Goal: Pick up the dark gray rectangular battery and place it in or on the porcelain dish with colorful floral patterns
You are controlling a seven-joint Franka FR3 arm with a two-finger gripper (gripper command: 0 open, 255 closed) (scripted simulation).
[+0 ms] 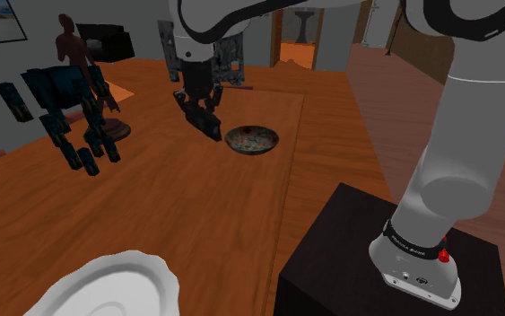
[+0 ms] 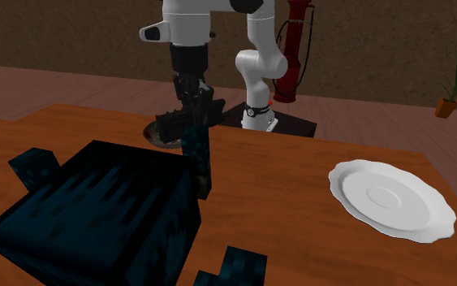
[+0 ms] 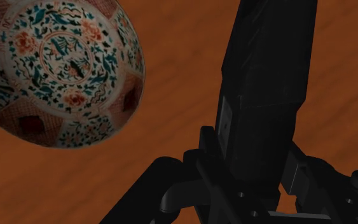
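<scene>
My black gripper point(image 1: 203, 109) hangs above the wooden table point(image 1: 187, 206), shut on a dark gray rectangular battery point(image 3: 266, 95) that sticks out lengthwise past the fingertips point(image 3: 204, 147). In the shoulder view the battery point(image 1: 213, 127) is held a short way above the wood, just beyond the near-left rim of the floral dish point(image 1: 251, 140). The wrist view shows the dish point(image 3: 56, 70) off to one side of the battery, patterned in red, blue and green, with nothing in it. From the second exterior view the gripper point(image 2: 191, 99) is in front of the dish point(image 2: 158, 135), which is largely hidden.
A dark blue blocky figure point(image 1: 66, 108) stands at the shoulder view's left, looming close in the second exterior view point(image 2: 97, 211). A brown statuette point(image 1: 78, 56) stands behind it. A white scalloped plate point(image 1: 107, 287) lies near the front edge. The dark stand point(image 1: 376, 260) is lower right.
</scene>
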